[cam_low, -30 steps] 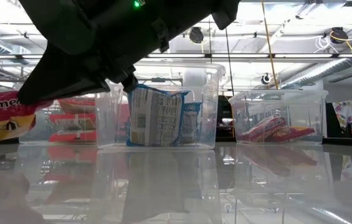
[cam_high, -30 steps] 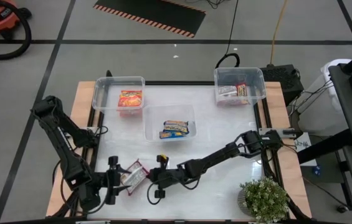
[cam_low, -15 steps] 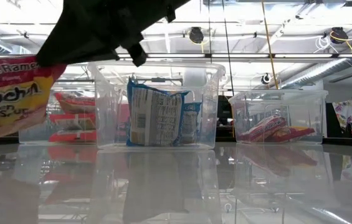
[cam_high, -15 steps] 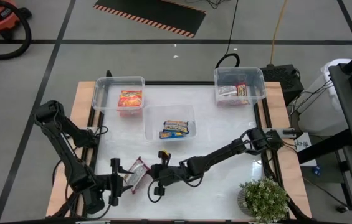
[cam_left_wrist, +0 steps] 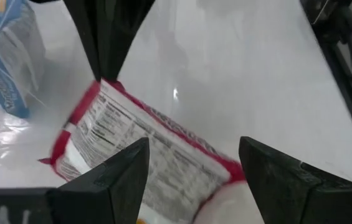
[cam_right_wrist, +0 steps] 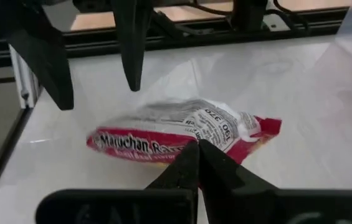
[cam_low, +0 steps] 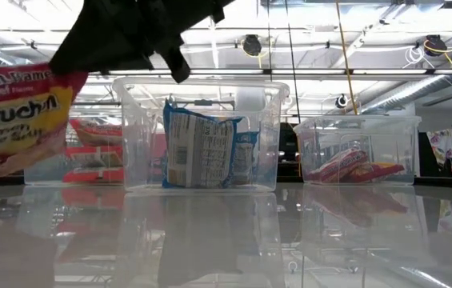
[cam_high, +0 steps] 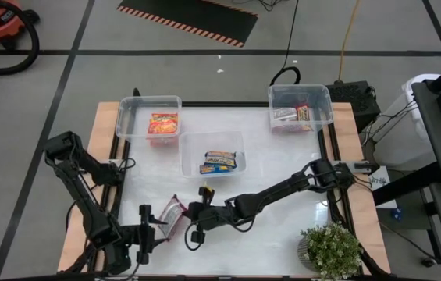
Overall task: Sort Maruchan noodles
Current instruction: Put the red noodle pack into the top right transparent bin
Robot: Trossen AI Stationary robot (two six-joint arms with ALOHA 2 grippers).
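A: What moved?
B: The red Maruchan packet (cam_high: pixel 175 212) shifted up the table (cam_high: pixel 282 234), away from its front edge.
A: And the arms?
B: The left end effector (cam_high: pixel 151 234) drew back; the right end effector (cam_high: pixel 191 222) followed the packet.

The white glossy worktop (cam_high: pixel 282 226) sits in a dark frame with bare wood strips along both sides. Three clear plastic bins stand on it: one at the far left corner (cam_high: pixel 126 117), one at the far right corner (cam_high: pixel 321 97), and a third (cam_high: pixel 193 144) nearer the middle, apart from both. A small potted green plant (cam_high: pixel 331 250) stands at the near right corner. On the grey floor beyond the worktop lie a black mat edged with orange-and-black hazard stripes (cam_high: pixel 197 16) and an orange shop vacuum with a dark hose (cam_high: pixel 1 27). A yellow cable (cam_high: pixel 350 39) runs down to a dark box (cam_high: pixel 357 97) by the right bin.
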